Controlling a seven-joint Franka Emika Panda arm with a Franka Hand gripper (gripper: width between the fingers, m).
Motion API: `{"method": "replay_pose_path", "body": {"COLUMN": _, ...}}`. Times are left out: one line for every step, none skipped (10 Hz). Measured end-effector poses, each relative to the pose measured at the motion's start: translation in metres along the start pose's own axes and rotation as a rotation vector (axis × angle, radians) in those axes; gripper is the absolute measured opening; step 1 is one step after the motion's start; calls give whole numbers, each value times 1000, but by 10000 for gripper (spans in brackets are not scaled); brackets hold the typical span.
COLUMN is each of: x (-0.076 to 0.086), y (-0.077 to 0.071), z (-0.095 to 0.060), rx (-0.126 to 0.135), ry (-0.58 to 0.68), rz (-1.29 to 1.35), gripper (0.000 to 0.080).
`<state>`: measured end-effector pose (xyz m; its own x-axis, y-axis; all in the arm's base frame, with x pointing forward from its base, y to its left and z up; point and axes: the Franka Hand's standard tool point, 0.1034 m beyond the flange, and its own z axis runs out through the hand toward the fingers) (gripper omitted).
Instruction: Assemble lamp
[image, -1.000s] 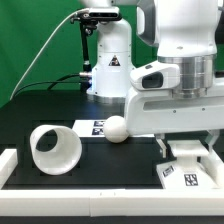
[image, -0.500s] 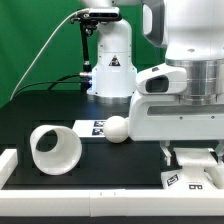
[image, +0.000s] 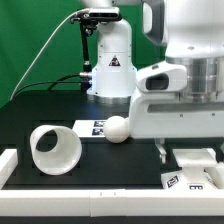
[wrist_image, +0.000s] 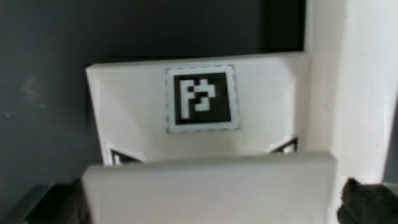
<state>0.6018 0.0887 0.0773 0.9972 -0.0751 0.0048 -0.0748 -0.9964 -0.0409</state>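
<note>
The lamp base (image: 196, 168) is a white block with a raised top and a wider, tagged foot at the exterior view's lower right, under the arm. My gripper (image: 188, 152) is low over it. In the wrist view the base (wrist_image: 134, 110) shows a tag, and its near part fills the gap between my two dark fingers, but my gripper (wrist_image: 210, 205) is open. The white shade (image: 55, 150) lies on its side at the left, its mouth facing the camera. The ball-headed bulb (image: 118, 128) lies mid-table.
The marker board (image: 98, 127) lies just behind the bulb. The glossy white robot pedestal (image: 110, 65) stands at the back. A white border wall (image: 80, 190) runs along the table's front and shows beside the base in the wrist view (wrist_image: 347, 90).
The arm and the base have shifted together slightly toward the exterior view's right and front. The shade and the bulb have not moved.
</note>
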Motion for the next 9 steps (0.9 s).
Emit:
{"method": "replay_pose_path", "body": {"x": -16, "y": 8, "z": -20, "rx": 4, "ry": -27, "rz": 27, "gripper": 697}}
{"method": "replay_pose_path", "body": {"x": -27, "y": 15, "z": -31, "rx": -1, "ry": -46, "rz": 39, "gripper": 699}}
{"method": "replay_pose_path", "body": {"x": -31, "y": 18, "z": -32, "rx": 1, "ry": -72, "rz": 72, "gripper": 699}}
{"method": "replay_pose_path", "body": {"x": -31, "y": 17, "z": -30, "rx": 1, "ry": -70, "rz": 67, "gripper": 699}}
{"method": "replay_pose_path", "body": {"x": -31, "y": 16, "z": -30, "rx": 1, "ry": -71, "rz": 67, "gripper": 699}}
{"method": "replay_pose_path", "body": {"x": -31, "y": 16, "z": -29, "rx": 1, "ry": -72, "rz": 67, "gripper": 699}}
{"method": "replay_pose_path", "body": {"x": -31, "y": 16, "z": -29, "rx": 1, "ry": -72, "rz": 67, "gripper": 699}}
{"method": "replay_pose_path", "body": {"x": -35, "y": 18, "z": -28, "rx": 1, "ry": -65, "rz": 87, "gripper": 699}}
{"method": "replay_pose_path", "body": {"x": -57, "y": 26, "z": -22, "rx": 10, "ry": -50, "rz": 142, "gripper": 699}}
